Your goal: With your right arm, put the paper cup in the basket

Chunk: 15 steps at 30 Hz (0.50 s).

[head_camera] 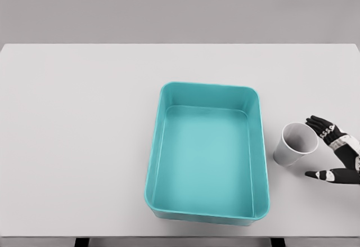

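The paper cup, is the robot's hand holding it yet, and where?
Not yet. The right hand is open beside the paper cup, with fingers spread around its rim side but not closed. The cup stands on the table, right of the basket.

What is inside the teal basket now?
Nothing visible: the basket shows only its bare floor. The paper cup stands outside, beside its right wall, near the right robot hand.

Teal basket (261,146), white paper cup (289,148), grey table (79,146).

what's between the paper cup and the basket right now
Nothing: the head view shows only bare table between the paper cup and the basket.
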Tool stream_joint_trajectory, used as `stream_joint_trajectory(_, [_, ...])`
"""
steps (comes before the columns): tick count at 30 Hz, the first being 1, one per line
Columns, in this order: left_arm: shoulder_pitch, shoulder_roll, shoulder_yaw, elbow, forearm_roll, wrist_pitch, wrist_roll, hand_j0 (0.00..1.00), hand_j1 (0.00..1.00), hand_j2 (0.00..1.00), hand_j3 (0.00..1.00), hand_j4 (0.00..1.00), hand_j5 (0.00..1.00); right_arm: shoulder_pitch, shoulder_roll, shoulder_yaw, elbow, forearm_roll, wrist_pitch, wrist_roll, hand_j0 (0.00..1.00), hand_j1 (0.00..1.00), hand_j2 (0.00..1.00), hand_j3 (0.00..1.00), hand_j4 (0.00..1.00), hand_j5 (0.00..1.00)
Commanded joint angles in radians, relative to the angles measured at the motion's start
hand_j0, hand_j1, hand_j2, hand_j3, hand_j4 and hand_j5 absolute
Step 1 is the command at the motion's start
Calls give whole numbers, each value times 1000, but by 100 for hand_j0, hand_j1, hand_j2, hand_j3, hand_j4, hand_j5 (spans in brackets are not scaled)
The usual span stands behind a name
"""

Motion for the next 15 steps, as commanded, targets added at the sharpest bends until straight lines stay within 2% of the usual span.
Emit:
stream_joint_trajectory(1, [0, 0, 0, 0, 0, 0, 0, 100, 100, 100, 100, 100, 100, -2, 14, 9, -17, -14, 34, 0, 100, 100, 100, 100, 100, 100])
stream_joint_trajectory(3, [2, 0, 0, 0, 0, 0, 0, 100, 100, 100, 100, 100, 100, -29, 36, 9, -17, -15, 77, 0, 100, 100, 100, 100, 100, 100])
stream_joint_trajectory(6, [2, 0, 0, 0, 0, 0, 0, 100, 100, 100, 100, 100, 100, -66, 103, -8, -15, -14, 155, 0, 100, 100, 100, 100, 100, 100])
stream_joint_trajectory(15, [2, 0, 0, 0, 0, 0, 0, 100, 100, 100, 100, 100, 100, -58, 102, -3, -37, -14, 161, 0, 100, 100, 100, 100, 100, 100])
